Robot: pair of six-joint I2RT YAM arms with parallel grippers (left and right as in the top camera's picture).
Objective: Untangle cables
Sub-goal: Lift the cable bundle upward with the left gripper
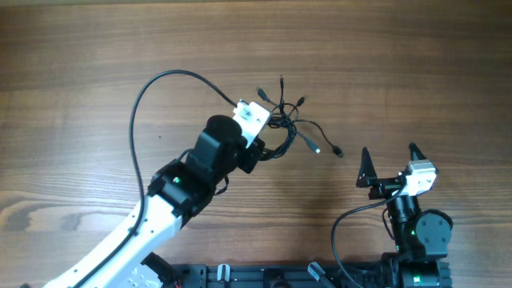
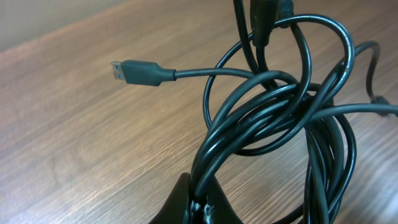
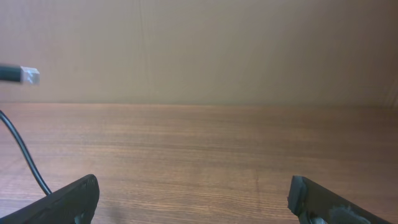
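Your left arm [image 1: 160, 212] comes in from the lower left corner and slants up toward mid-bench, its wrist bent down over the cables [image 1: 286, 120]. The left jaws are clamped together on the cables. In the left wrist view several black strands run down into the pinch at the bottom edge. Your right arm [image 1: 416, 228] stands at the lower right with its wrist level, aimed at the far side of the bench [image 1: 96, 64]. The right jaws stand wide apart with nothing between them, well apart from the bunch.

The cables sit just right of the bench's centre. They are bunched at the left wrist, with loose ends fanning up and to the right.

Overhead, the left fingers are hidden under the wrist and its white housing. The wrist view shows only their dark tips [image 2: 180, 208], cut off by the frame. The bunch hangs above the wood. The right wrist view shows just the right fingers [image 3: 74, 199] at its lower corners. One plug [image 3: 22, 74] is cut off at the left edge, with a thin strand [image 3: 25, 155] below it.

Counted: two arms and one bunch. Five loose plug ends show overhead, and one USB plug [image 2: 134, 71] is clear in the left wrist view. The loops cross too much to count the cords.
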